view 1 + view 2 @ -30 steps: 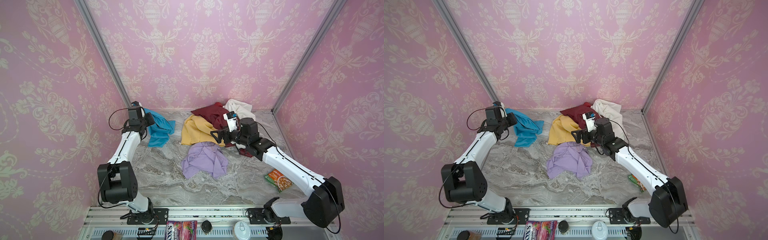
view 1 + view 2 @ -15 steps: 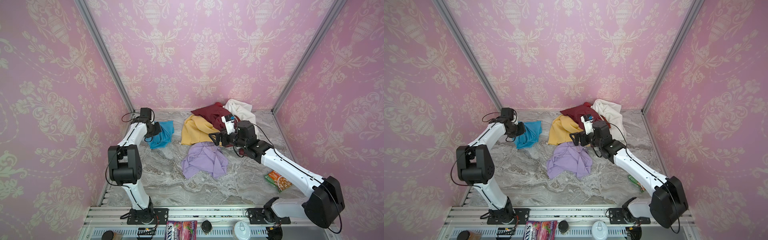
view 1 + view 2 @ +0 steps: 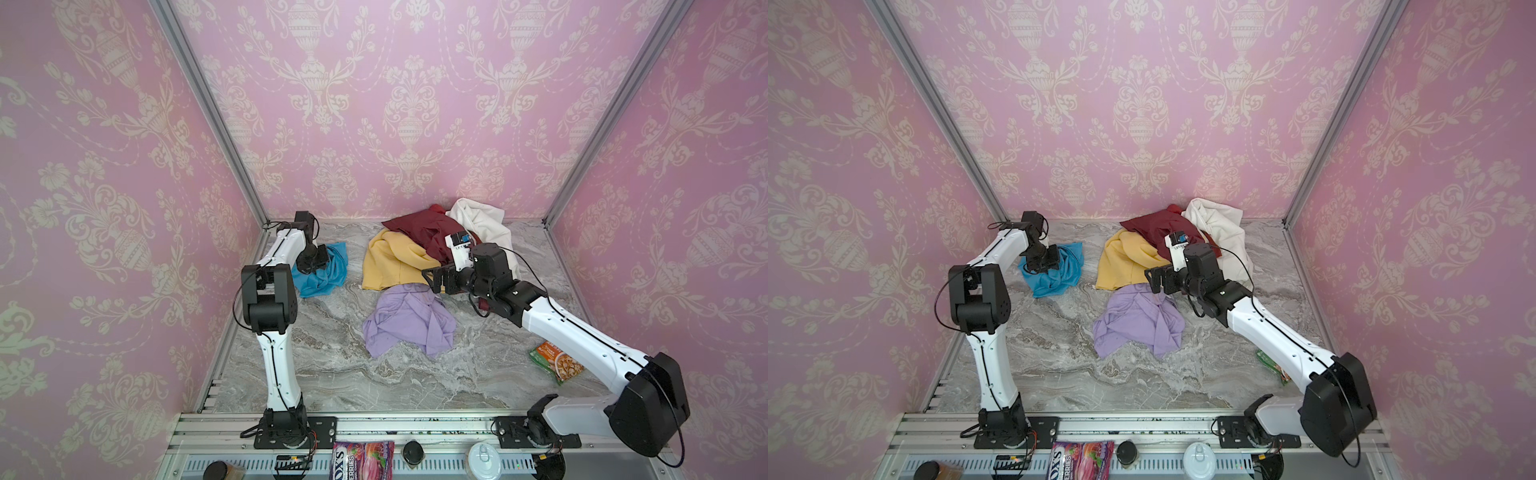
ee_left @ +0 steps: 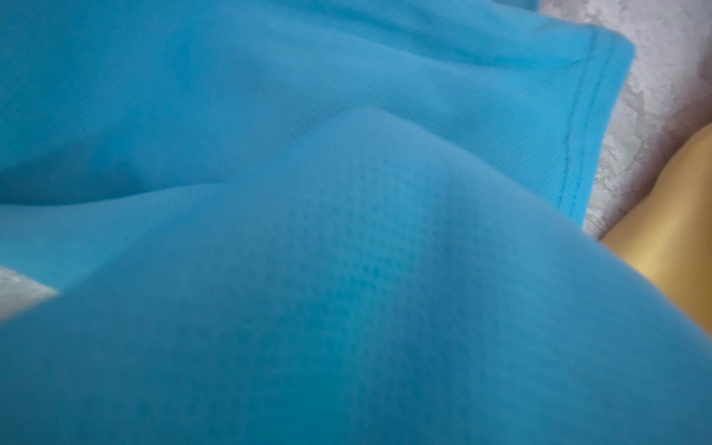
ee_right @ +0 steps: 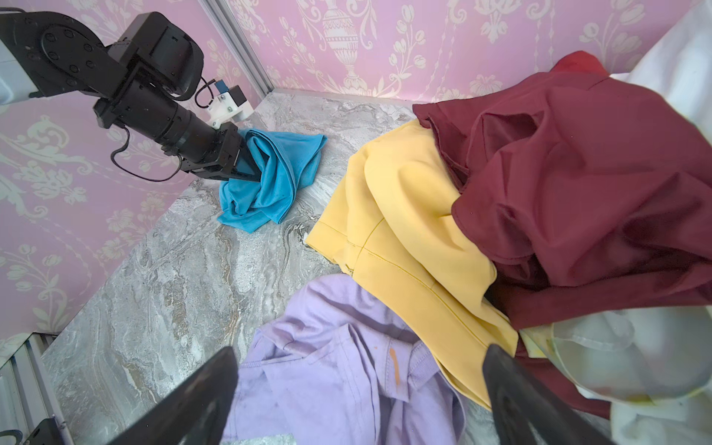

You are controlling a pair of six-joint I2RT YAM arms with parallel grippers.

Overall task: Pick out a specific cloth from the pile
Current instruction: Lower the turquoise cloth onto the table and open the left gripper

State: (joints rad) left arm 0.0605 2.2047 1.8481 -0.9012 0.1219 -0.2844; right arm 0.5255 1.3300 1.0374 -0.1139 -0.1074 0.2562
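**Blue cloth off on its own, left claw buried in it**

The left claw [image 5: 248, 169] is pushed down into the bunched folds of the cloth [image 5: 277, 173]. Fabric hides the tips, so I cannot tell whether it is pinching or parted. Its wrist camera sees little but turquoise mesh [image 4: 308, 231]. The right claw [image 5: 358, 354] is spread wide with nothing between its fingers, hovering over the upper edge of the lilac cloth [image 3: 407, 320].

In both top views the cloth [image 3: 328, 276] [image 3: 1065, 274] lies crumpled on the tabletop near the back-left corner. A strip of bare surface separates it from the pile [image 3: 419, 237]. The pile sits against the back wall, right of centre. The maroon cloth [image 3: 419, 228] is on top, the mustard-yellow cloth [image 3: 390, 262] spills forward from under it, and the white cloth [image 3: 482, 224] lies behind. The lilac cloth touches the yellow one's front edge.

The tabletop [image 3: 332, 365] is grey, marble-veined and matte. A snack packet [image 3: 557, 361] lies flat near its right edge, beside the right arm. Pink wallpaper [image 3: 407, 104] with cream urns and garlands covers three walls, which meet at aluminium corner posts [image 3: 208, 108]. Along the front runs a metal rail [image 3: 395, 428] that carries both arm bases, and a candy bag [image 3: 363, 459] sits below it.
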